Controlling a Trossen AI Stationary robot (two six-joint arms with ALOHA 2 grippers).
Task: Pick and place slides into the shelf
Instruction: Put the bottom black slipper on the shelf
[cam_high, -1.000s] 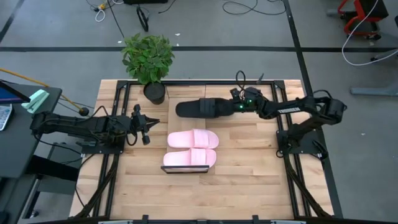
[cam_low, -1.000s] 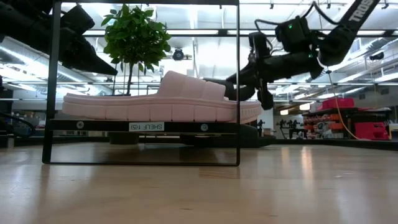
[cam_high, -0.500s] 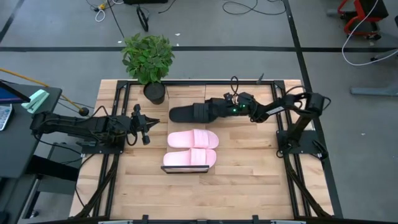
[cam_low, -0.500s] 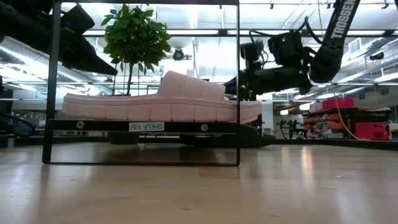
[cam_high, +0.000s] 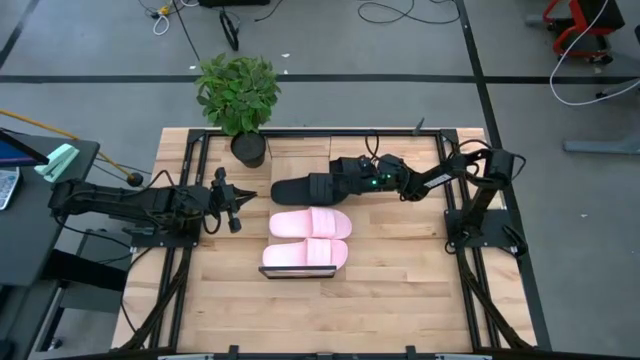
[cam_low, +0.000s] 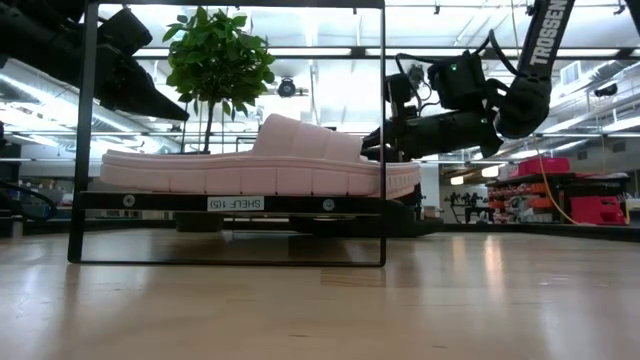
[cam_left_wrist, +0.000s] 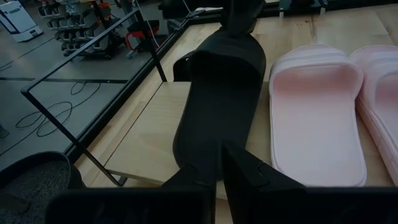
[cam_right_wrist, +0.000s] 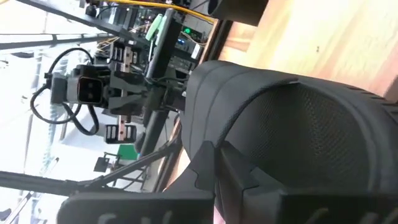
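Right gripper (cam_high: 345, 180) clamped on black slide (cam_high: 305, 186)

We see the slide held beside the pink pair (cam_high: 308, 238) on the shelf (cam_high: 262, 271), toward the table's far edge; left gripper (cam_high: 237, 199) waits, fingers closed.

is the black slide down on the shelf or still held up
Held: the right tool is shut on the black slide, above the shelf beside the pink pair.

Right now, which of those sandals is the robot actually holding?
The black slide, gripped by the right hand beside the two pink slides, which lie untouched on the shelf. The left hand waits nearby.
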